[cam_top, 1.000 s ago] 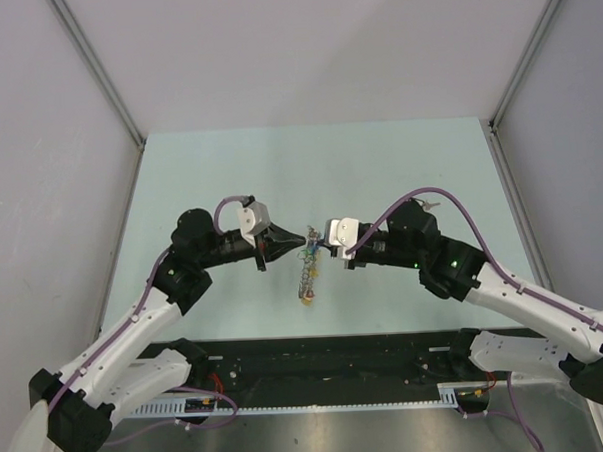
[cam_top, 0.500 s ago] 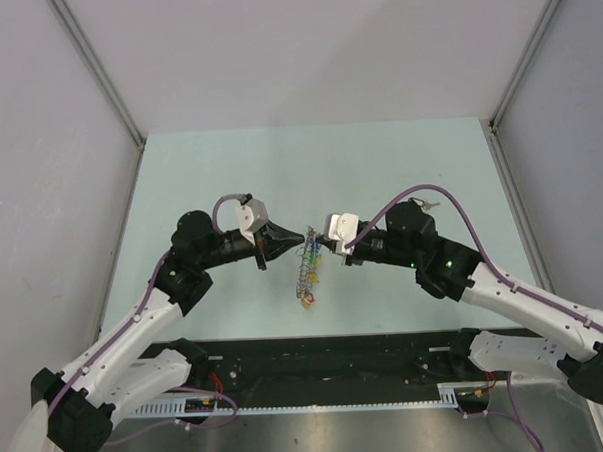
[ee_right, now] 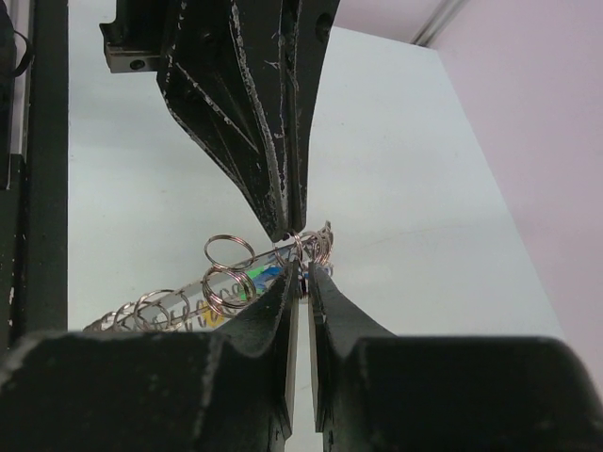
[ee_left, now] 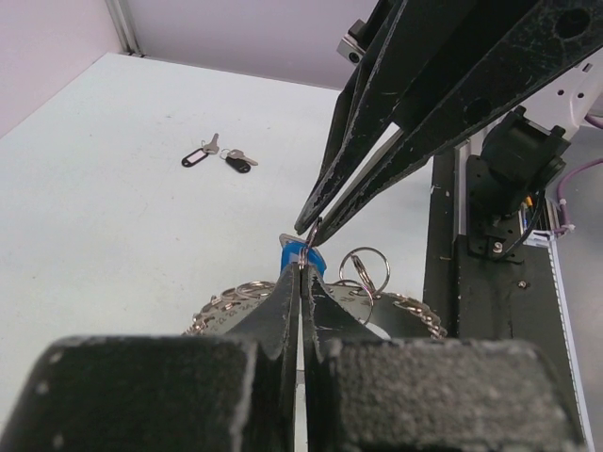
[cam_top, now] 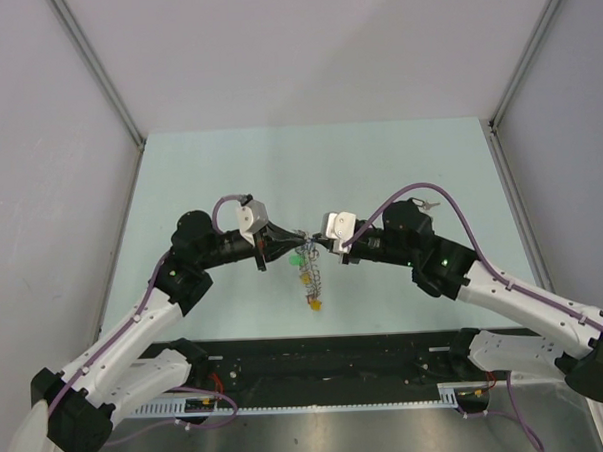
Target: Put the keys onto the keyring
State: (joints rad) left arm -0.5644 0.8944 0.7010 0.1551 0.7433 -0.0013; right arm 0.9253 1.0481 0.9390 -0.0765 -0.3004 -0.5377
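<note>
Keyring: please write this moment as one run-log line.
left gripper: shut on keyring | right gripper: slightly open at keyring | keys: two loose on table

The keyring [cam_top: 308, 266], a silver wire ring crowded with small keys, split rings and green, yellow and blue tags, hangs above the middle of the worktop [cam_top: 229, 169]. Its load trails toward 6 o'clock, and its top is pinched in the left hand [ee_left: 301, 268]. Two loose keys [ee_left: 195, 159] with black tags lie flat, side by side, toward 2 o'clock.
</note>
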